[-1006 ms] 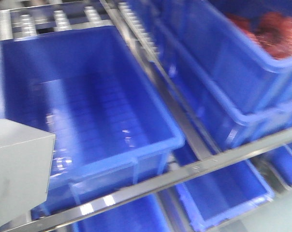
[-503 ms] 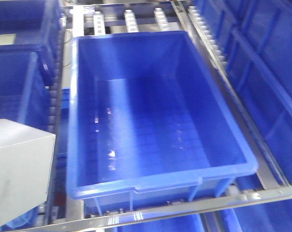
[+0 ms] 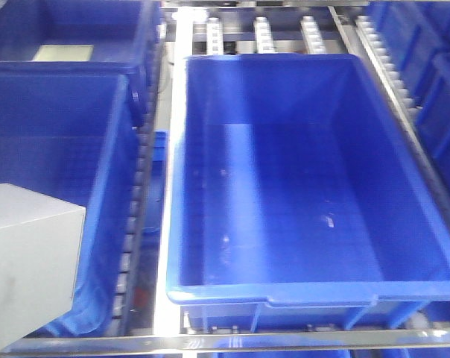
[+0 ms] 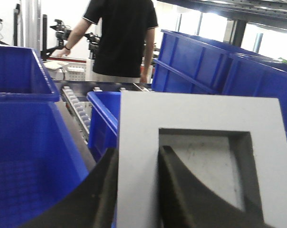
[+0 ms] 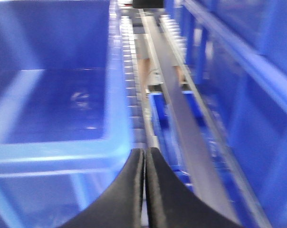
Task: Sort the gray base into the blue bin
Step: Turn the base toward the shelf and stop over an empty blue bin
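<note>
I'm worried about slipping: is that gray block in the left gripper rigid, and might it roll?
Likely rigid: the gray base shows crisp recess edges where the left gripper pinches its wall. Its flat faces suggest sliding, not rolling.

The matte gray cube-shaped block (image 4: 138, 142) is plain pale gray, its square recess darker and faintly speckled. The large bright-blue plastic crate (image 3: 284, 89) is uniform blue, with a faint grid pattern across its floor.

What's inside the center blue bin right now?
Nothing: the blue bin shows only its bare gridded floor with a few light glints. Its near inner wall is hidden under the rim. The gray base is outside it.
</note>
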